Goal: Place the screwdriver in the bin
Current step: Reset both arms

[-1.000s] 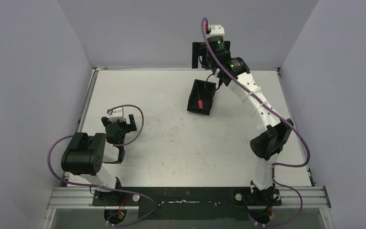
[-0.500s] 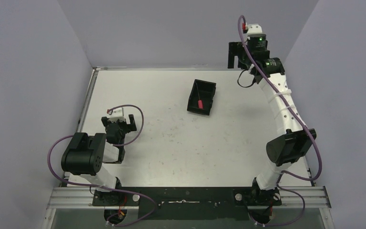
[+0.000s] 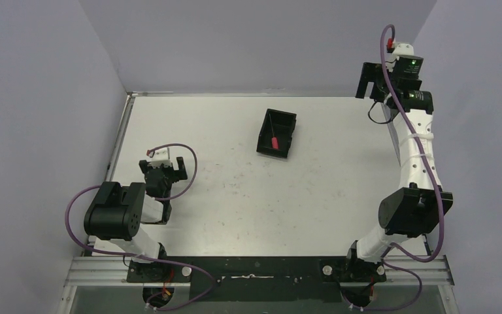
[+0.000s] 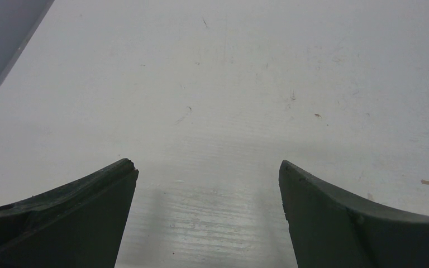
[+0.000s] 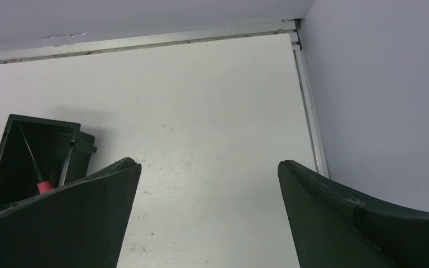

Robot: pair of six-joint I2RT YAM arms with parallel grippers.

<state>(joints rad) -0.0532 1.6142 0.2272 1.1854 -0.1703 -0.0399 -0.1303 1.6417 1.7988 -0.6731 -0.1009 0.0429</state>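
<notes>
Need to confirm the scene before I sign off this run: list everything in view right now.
bin: one, black, far centre of the table, open top up.
screwdriver: one, red handle and black shaft, lying inside the bin.
table: one, white, scuffed.
walls: grey, on three sides of the table.
left hand: one, black, open, holding nothing, low over the near-left of the table.
right hand: one, black, open, holding nothing, up by the far-right corner.

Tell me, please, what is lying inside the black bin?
Only the screwdriver lies in the bin, red handle at the near end, thin shaft pointing away. Nothing else shows; in the wrist view the right hand covers its near corner.
</notes>
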